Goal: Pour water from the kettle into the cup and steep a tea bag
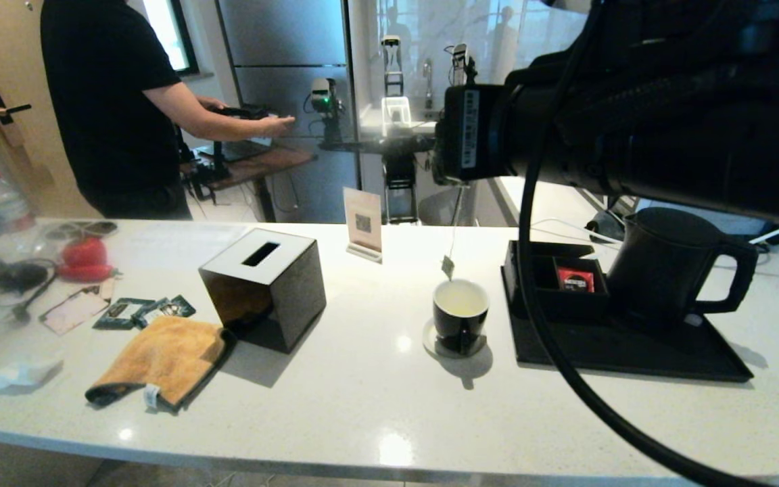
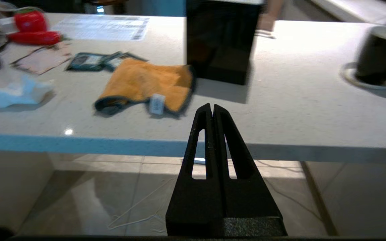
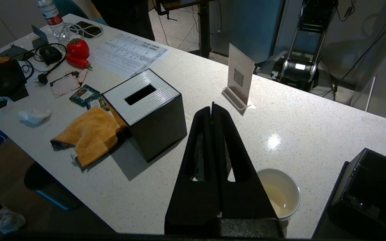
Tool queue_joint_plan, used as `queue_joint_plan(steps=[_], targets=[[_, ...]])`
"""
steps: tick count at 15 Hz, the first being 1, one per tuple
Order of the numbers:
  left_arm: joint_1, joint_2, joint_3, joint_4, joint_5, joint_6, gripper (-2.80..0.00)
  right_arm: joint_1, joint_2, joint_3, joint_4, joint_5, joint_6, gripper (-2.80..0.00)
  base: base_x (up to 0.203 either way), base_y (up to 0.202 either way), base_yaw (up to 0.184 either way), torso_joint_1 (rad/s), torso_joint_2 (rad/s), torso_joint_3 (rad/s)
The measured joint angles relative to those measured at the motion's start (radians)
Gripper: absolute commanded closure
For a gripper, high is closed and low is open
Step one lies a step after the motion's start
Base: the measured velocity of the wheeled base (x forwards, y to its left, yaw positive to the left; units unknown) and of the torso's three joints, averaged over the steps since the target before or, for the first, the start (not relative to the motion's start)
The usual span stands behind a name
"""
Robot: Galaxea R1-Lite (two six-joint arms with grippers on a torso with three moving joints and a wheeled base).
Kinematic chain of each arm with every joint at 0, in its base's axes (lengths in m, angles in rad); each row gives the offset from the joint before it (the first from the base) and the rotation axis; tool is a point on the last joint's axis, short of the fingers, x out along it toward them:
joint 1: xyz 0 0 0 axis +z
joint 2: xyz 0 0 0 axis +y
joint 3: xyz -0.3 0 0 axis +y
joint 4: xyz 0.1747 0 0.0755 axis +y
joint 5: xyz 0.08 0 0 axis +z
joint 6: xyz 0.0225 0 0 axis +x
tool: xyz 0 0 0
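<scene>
The black cup [image 1: 460,314] stands on a small saucer mid-counter, with pale yellowish water [image 3: 280,197] in its white inside. My right gripper [image 1: 458,179] hovers high above it, shut on the string of the tea bag [image 1: 447,267]. The bag dangles just over the cup's near-left rim, clear of the water. The matte black kettle [image 1: 667,264] stands upright on the black tray [image 1: 633,352] to the cup's right. My left gripper [image 2: 212,106] is shut and empty, moving above counter height in front of the counter edge.
A black tissue box [image 1: 264,287] and an orange cloth [image 1: 163,358] lie left of the cup. A QR sign [image 1: 362,223] stands behind. A red sachet [image 1: 575,279] sits in the tray's compartment. Green packets [image 1: 143,311] and cables are at far left. A person [image 1: 112,101] stands behind the counter.
</scene>
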Motion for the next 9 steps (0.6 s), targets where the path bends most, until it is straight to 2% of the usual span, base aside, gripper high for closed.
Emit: queue_joint_plan(steps=[4, 9], targets=[[0.000, 0.033, -0.088, 0.064, -0.134, -0.003, 0.00, 0.013, -0.001, -0.003, -0.003, 0.004, -0.001, 0.00, 0.000, 0.000, 0.000, 0.000, 0.00, 0.000], [-0.009, 0.224, -0.204, 0.041, -0.231, -0.004, 0.00, 0.022, 0.000, -0.008, -0.013, 0.004, -0.001, 0.00, 0.000, 0.000, 0.000, 0.000, 0.00, 0.000]])
